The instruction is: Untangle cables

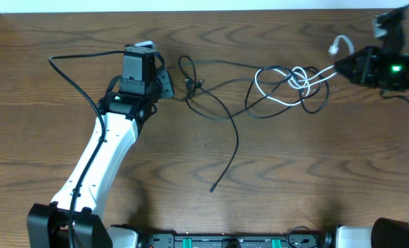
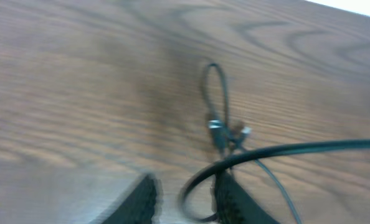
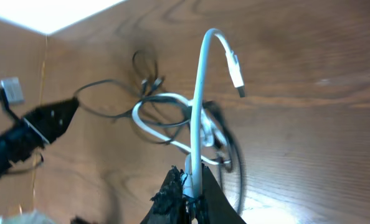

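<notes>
**Cables knotted on the table, white one held at one end**

A tangle [image 1: 298,78] is formed where the white cable [image 3: 198,93] is looped several times through the black cables [image 1: 236,141]. From the tangle the white cable is led up and to the right, where it is clamped between the fully closed jaws of the right gripper [image 1: 339,67]. Beyond the grip its free end curves over and finishes in a white plug [image 3: 236,73], which hangs clear of the wood. No writing can be made out on the plug or on either cable.

To the left of the tangle the black cables are spread out flat. One long strand is laid from there toward the near edge, well apart from the tangle, and ends loose. Other strands are carried further left into a narrow loop, beside which a pair of small plugs [image 2: 219,132] is seen.

Just left of that loop, well to the left of the tangle, the left gripper [image 2: 184,198] is held well above the wood. Its jaws are parted, and a black strand is curled through the gap. The wrist view is blurred, and no pinch on the strand is seen.

Everything is laid on a dark wood-grain table [image 1: 315,172]. A green light [image 1: 396,68] is lit on the right arm, right of the tangle.
</notes>
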